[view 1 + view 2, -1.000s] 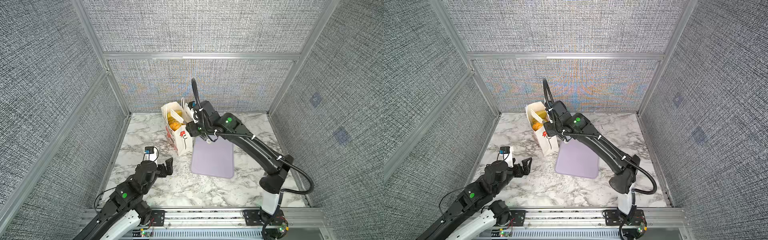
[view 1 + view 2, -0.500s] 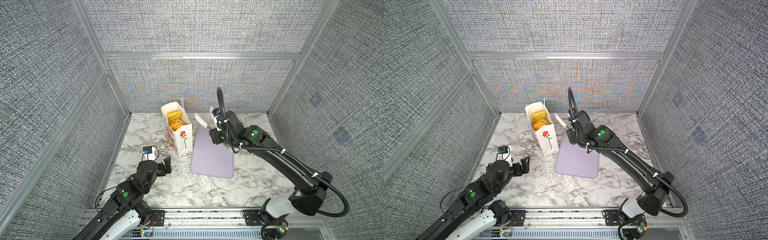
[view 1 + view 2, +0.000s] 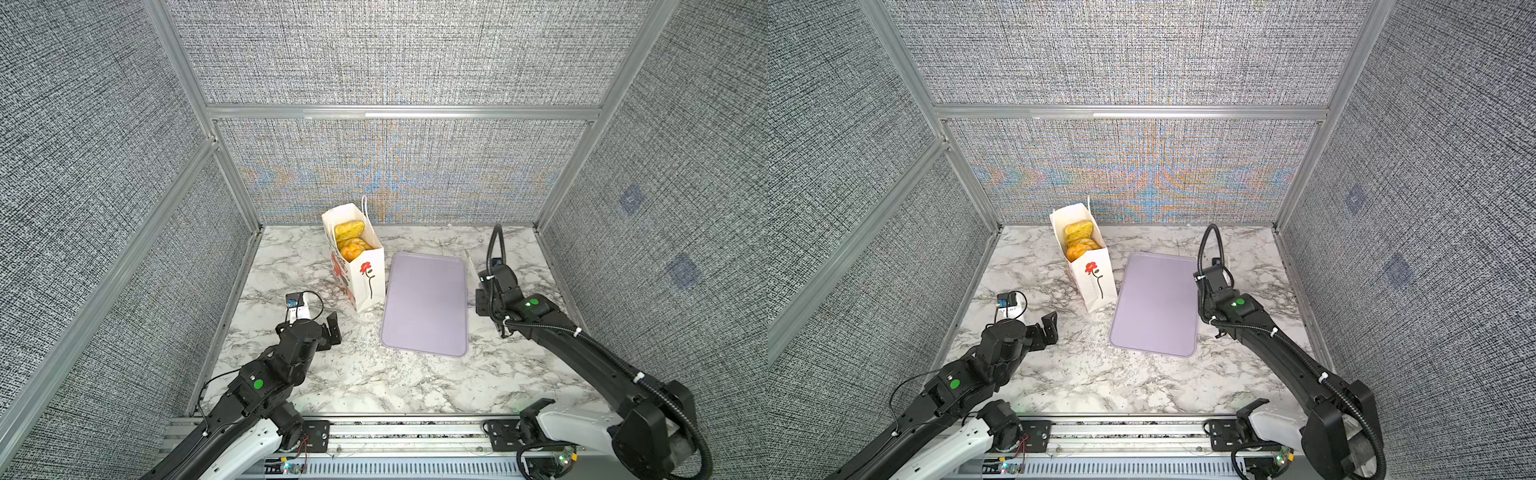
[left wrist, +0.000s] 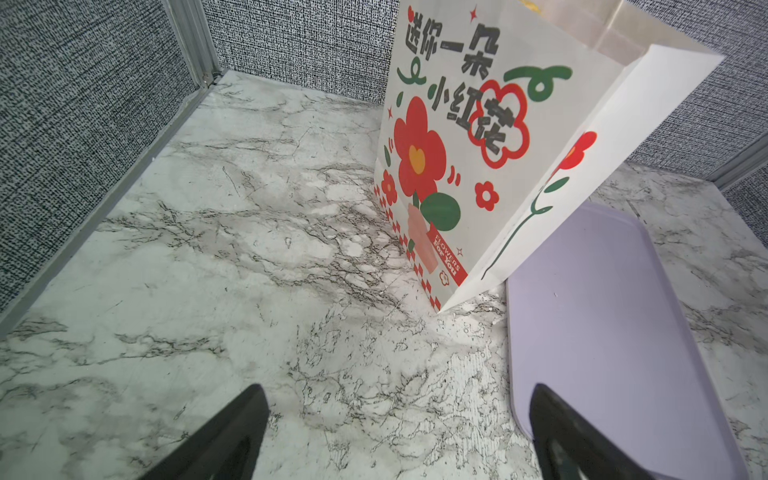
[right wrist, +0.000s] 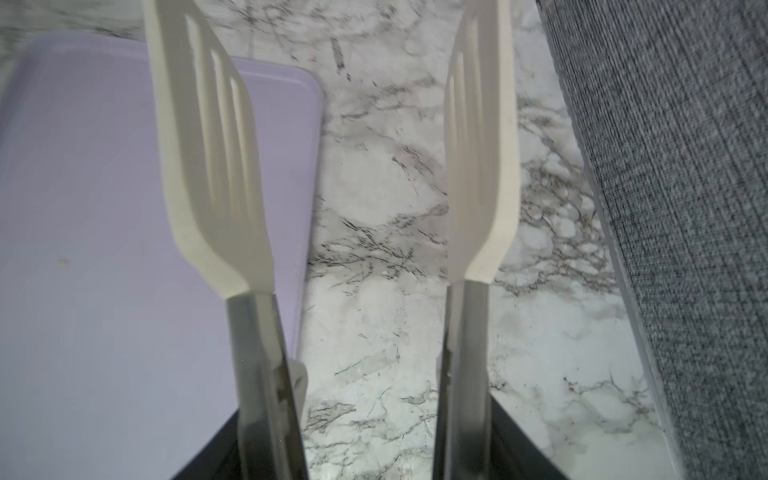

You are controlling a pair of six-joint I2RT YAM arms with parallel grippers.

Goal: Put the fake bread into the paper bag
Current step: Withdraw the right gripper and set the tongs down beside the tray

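Observation:
The white paper bag with a red flower stands upright at the back left of the marble table, its flowered side showing in the upper right of the left wrist view. Golden fake bread shows in its open mouth. My left gripper hovers open and empty in front of the bag. My right gripper is shut on white slotted tongs to the right of the tray. The tongs' blades stand apart with nothing between them.
An empty lilac tray lies flat just right of the bag. Grey fabric walls with aluminium frames close in the table on three sides; the right wall is near the tongs.
My right arm has swung from the bag's mouth rightward across the tray to its right side, tongs empty. The left gripper has stayed open, almost in place.

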